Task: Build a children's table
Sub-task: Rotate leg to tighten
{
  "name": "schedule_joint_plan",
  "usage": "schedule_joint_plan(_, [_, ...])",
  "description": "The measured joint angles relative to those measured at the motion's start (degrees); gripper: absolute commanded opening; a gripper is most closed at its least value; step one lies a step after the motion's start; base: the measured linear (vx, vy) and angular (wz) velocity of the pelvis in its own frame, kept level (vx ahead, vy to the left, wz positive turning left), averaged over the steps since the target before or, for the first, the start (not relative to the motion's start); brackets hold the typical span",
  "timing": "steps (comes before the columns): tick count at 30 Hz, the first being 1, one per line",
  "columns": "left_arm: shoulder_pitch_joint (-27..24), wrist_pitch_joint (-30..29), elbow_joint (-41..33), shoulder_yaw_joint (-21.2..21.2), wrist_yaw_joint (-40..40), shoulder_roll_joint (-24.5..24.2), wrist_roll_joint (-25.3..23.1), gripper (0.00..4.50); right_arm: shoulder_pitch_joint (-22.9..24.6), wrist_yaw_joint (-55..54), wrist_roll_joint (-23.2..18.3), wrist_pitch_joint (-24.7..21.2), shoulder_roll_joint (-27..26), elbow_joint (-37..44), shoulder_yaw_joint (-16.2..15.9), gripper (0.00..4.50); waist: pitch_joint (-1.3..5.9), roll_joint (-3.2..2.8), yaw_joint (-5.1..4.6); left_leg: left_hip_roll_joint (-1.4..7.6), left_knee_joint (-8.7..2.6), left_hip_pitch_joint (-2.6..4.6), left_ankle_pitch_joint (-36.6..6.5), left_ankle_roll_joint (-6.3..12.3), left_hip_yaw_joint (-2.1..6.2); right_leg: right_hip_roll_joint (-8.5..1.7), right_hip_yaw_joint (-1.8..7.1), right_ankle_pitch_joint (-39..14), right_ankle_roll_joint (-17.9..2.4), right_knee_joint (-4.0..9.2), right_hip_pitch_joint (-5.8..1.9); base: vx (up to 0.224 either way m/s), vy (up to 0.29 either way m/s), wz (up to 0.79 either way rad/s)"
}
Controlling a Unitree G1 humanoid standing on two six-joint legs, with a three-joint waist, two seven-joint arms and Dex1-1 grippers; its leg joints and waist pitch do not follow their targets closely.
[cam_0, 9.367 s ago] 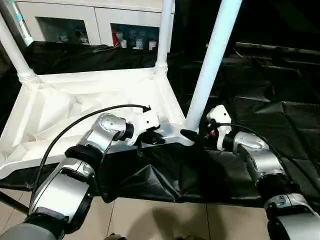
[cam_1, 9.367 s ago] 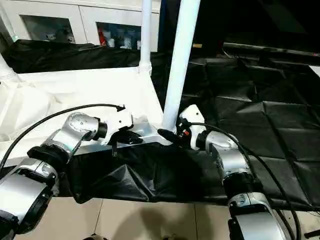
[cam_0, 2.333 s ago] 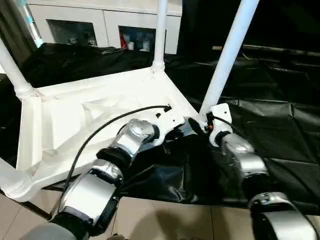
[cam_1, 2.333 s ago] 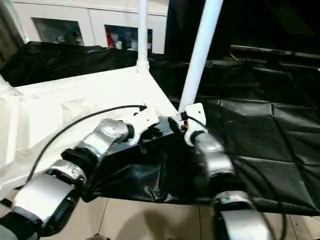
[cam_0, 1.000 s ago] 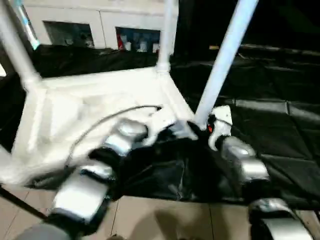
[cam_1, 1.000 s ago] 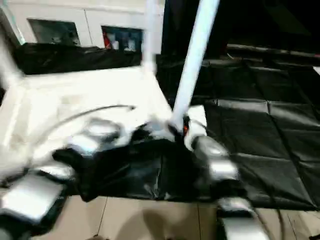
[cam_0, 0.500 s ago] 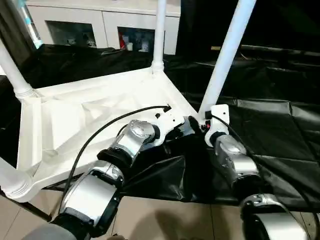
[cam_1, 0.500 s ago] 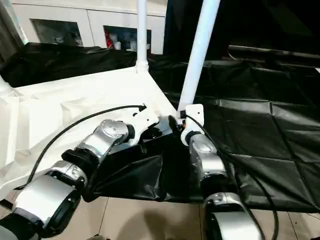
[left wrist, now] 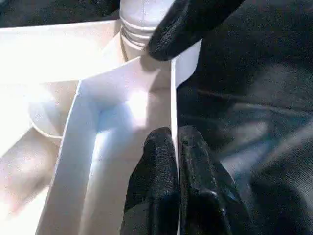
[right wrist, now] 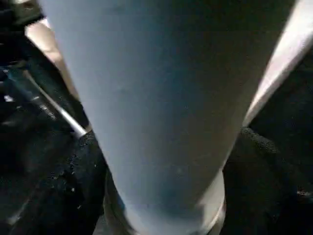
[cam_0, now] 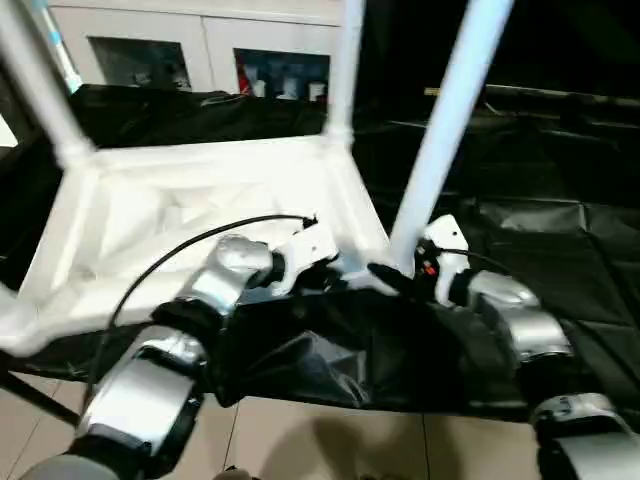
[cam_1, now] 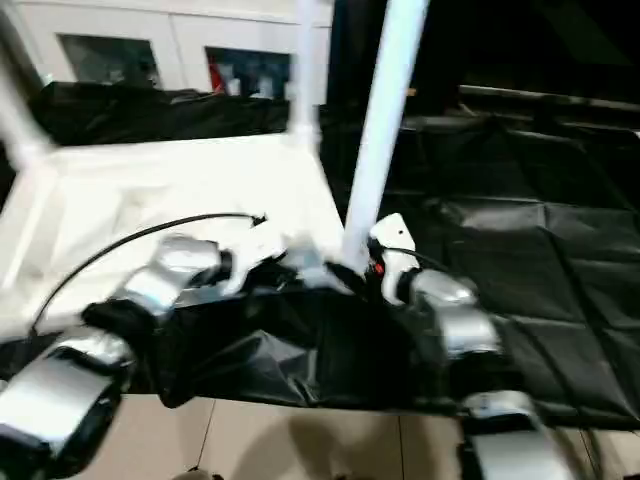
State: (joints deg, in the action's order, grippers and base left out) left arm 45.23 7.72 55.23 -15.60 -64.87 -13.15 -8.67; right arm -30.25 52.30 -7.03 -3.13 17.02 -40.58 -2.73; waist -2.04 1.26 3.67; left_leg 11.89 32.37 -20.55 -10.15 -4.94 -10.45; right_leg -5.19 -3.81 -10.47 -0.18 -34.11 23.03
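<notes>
The children's table lies upside down: its white tabletop (cam_0: 180,215) shows its ribbed underside. White legs stand up from its corners. My left gripper (cam_0: 325,277) is at the near edge, shut on the tabletop's thin rim wall (left wrist: 173,98), one black finger (left wrist: 156,166) on each side. My right gripper (cam_0: 392,278) is at the foot of the near right leg (cam_0: 445,130). Its jaws are open and stand either side of the leg (right wrist: 161,98), close to its base. Another leg (cam_0: 345,70) rises at the far right corner and one (cam_0: 40,90) at the far left.
A black cloth (cam_0: 560,220) covers the work surface under and to the right of the table. A white glass-door cabinet (cam_0: 150,40) stands behind. Tiled floor (cam_0: 300,440) lies in front of the cloth's near edge. A black cable (cam_0: 170,255) arcs over my left forearm.
The table has turned. My right forearm has swung out to the right and its jaws have widened around the leg's base. My left gripper keeps its hold on the rim.
</notes>
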Motion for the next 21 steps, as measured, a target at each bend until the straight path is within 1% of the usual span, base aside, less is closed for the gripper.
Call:
schedule_joint_plan(2, [-0.26, -0.02, -0.52, 0.04, -1.42, -0.64, 0.22, 0.0, -0.04, 2.07, -0.27, -0.43, 0.15, 0.0, -0.01, 3.68, -0.04, 0.06, 0.02, 0.0, 0.02, 0.0, -0.01, 0.02, -0.1, -0.05, 0.01, 0.0, 0.0, 0.0, 0.0, 0.0, 0.0, 0.0])
schedule_joint_plan(3, [-0.28, -0.02, -0.56, 0.05, -1.97, -0.86, 0.33, 0.0, -0.05, 2.8, -0.34, -0.54, 0.18, 0.0, -0.02, 3.54, -0.05, 0.09, 0.03, 0.0, 0.02, 0.01, -0.01, 0.02, -0.12, -0.05, 0.02, 0.0, 0.0, 0.0, 0.0, 0.0, 0.0, 0.0])
schedule_joint_plan(4, [-0.29, -0.02, -0.57, 0.05, -2.41, -1.0, 0.49, 0.0, -0.05, 3.36, -0.42, -0.6, 0.21, 0.0, -0.06, 3.54, -0.05, 0.09, 0.04, 0.0, 0.01, 0.01, -0.01, 0.02, -0.12, -0.05, 0.02, 0.0, 0.0, 0.0, 0.01, 0.0, 0.0, 0.0])
schedule_joint_plan(6, [-0.4, -0.02, -0.72, 0.09, -2.73, -1.2, 0.59, 0.0, -0.05, 4.34, -0.6, -0.74, 0.31, 0.04, -0.23, 3.26, -0.06, 0.09, 0.04, 0.01, -0.02, 0.01, -0.02, 0.01, -0.12, -0.05, 0.01, 0.0, 0.0, -0.01, 0.02, 0.0, 0.0, 0.0])
schedule_joint_plan(10, [-0.65, -0.12, -1.27, 0.09, -3.06, -1.42, 0.7, 0.0, -0.04, 5.55, -1.12, -1.27, 0.8, 0.63, -0.93, 3.08, -0.08, 0.12, 0.03, 0.02, -0.03, 0.01, -0.02, 0.01, -0.14, -0.04, 0.01, -0.02, 0.02, -0.01, 0.04, 0.0, 0.0, 0.0])
schedule_joint_plan(11, [-0.71, -0.25, -1.42, 0.08, -3.08, -1.45, 0.79, 0.0, -0.01, 5.6, -1.24, -1.45, 0.82, 0.76, -0.97, 2.85, -0.08, 0.13, 0.03, 0.02, -0.03, 0.01, -0.01, 0.01, -0.15, -0.04, 0.01, -0.02, 0.02, -0.01, 0.04, 0.0, 0.0, 0.0])
schedule_joint_plan(16, [-0.72, -0.82, -1.5, 0.08, -3.07, -1.37, 0.99, 0.0, 0.07, 5.01, -1.32, -1.81, 0.55, 0.89, -0.84, 2.71, -0.08, 0.13, -0.02, 0.02, -0.03, 0.02, -0.01, 0.01, -0.27, -0.04, 0.02, -0.02, 0.02, -0.02, 0.05, 0.0, 0.0, 0.0])
schedule_joint_plan(18, [-0.6, -1.39, -1.21, 0.26, -1.21, -0.86, 0.93, 0.0, 0.25, 0.91, -1.29, -1.67, -1.33, 0.49, 0.26, 2.7, -0.08, 0.19, -0.25, 0.02, -0.03, 0.05, -0.02, 0.01, -0.34, -0.04, 0.04, -0.01, 0.02, -0.07, 0.03, 0.0, 0.0, 0.0])
schedule_joint_plan(21, [0.43, -2.67, 0.52, 0.63, 5.66, 1.53, -0.63, 0.0, -0.07, -11.02, -1.18, -1.39, -5.47, -1.44, 3.16, 2.69, -0.03, 0.38, -0.64, 0.0, -0.03, 0.16, -0.02, -0.01, -0.29, -0.06, 0.15, 0.01, 0.01, -0.08, -0.06, 0.0, 0.0, 0.0])
